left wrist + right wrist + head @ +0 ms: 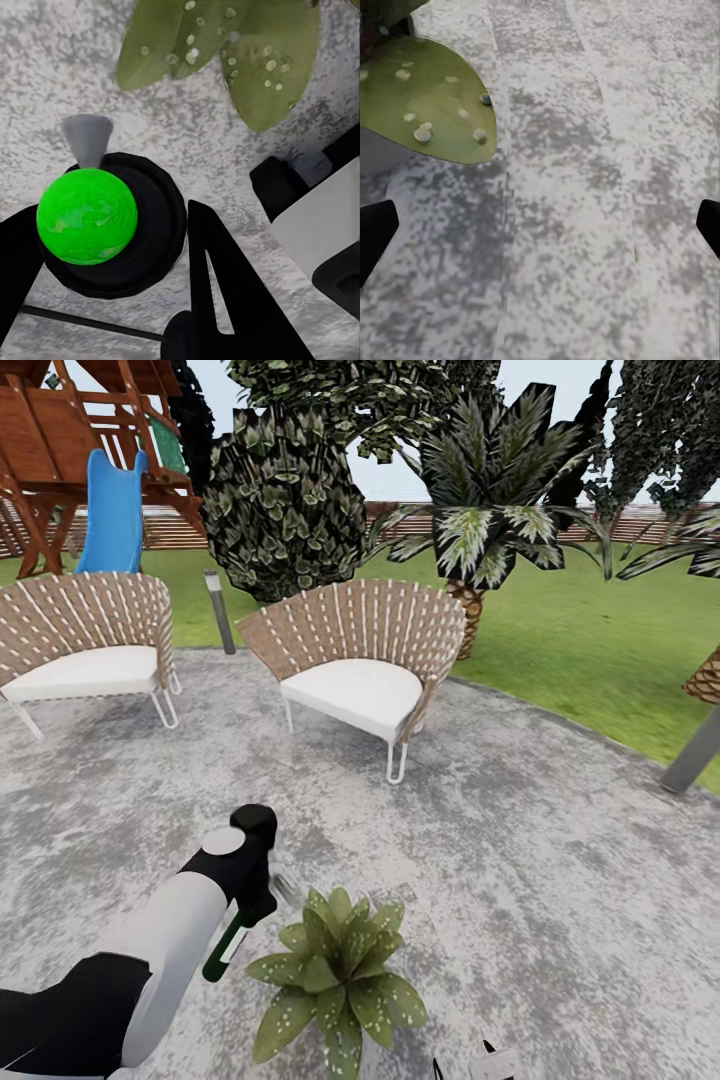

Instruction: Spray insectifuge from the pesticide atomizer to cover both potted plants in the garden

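Head view: left gripper [243,920] clenched around pesticide atomizer [224,948], just beside potted plant [338,977]; right gripper [540,225] fingers spread, released.

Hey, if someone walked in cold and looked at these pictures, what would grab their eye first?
Probably the potted plant, its spotted green leaves spread low on the grey patio, with the left gripper holding the pesticide atomizer right beside it. Behind stand two woven chairs with white cushions, and a blue slide at the far left.

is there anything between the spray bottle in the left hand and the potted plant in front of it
Nothing visible. The left hand holds the pesticide atomizer beside the potted plant, with bare patio between them; the left wrist view shows open paving up to the leaves.
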{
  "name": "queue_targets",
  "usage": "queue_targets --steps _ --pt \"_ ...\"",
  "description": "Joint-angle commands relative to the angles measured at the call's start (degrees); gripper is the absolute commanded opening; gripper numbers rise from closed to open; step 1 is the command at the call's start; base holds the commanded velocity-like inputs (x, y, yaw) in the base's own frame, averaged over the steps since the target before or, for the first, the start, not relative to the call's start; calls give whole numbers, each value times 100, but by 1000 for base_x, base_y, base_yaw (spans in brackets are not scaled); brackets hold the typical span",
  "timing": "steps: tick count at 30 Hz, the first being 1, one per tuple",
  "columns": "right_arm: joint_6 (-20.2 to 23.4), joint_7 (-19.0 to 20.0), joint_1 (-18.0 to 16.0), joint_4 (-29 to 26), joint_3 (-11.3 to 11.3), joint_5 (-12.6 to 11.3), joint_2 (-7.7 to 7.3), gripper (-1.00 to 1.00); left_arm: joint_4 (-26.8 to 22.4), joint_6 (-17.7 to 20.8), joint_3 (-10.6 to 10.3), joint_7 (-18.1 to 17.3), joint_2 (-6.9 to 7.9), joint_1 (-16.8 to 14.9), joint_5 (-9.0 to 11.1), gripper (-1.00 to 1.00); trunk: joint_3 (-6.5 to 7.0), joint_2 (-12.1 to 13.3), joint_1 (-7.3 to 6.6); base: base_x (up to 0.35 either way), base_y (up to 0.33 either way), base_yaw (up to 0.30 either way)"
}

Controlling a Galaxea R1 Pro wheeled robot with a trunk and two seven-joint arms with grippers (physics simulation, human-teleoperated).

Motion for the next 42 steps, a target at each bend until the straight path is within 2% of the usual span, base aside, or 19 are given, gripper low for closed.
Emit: queue_targets --steps 1,9,15,19,24,32,37,39,42 --pt "-9 -59 -3 5 9 61 -1 100 -5 60 -14 -55 0 -1 -45 -100 -5 -2 1 175 153 -1" --pt "-8 -60 -3 5 9 61 0 100 7 60 -15 -55 -5 25 -32 -100 -5 -2 1 39 31 0" --pt "-7 -60 -3 5 9 59 0 100 -6 48 -17 -55 7 300 -29 -100 -5 -2 1 0 0 0" --pt "-6 -56 -3 5 9 59 1 100 -43 48 -15 -26 -6 329 -27 -100 -5 -2 1 0 0 -20" --pt "-8 -56 -3 5 9 60 2 100 -401 49 -7 -24 -43 326 -21 -100 -5 -2 1 0 0 -251" --pt "-8 -56 -3 5 9 62 1 100 -460 47 -15 -36 -52 326 -25 -100 -5 -2 1 0 0 -269" --pt "-6 -56 -3 5 9 60 1 100 -413 51 -17 -52 16 327 -28 -100 -5 -2 1 0 0 -61" --pt "-6 -56 -3 5 9 61 3 100 -407 51 -14 -55 124 329 -25 -100 -5 -2 1 0 0 -8" --pt "-6 -57 -3 5 9 61 4 100 -395 52 -8 -55 206 331 -19 -100 -5 -2 1 0 0 -2"
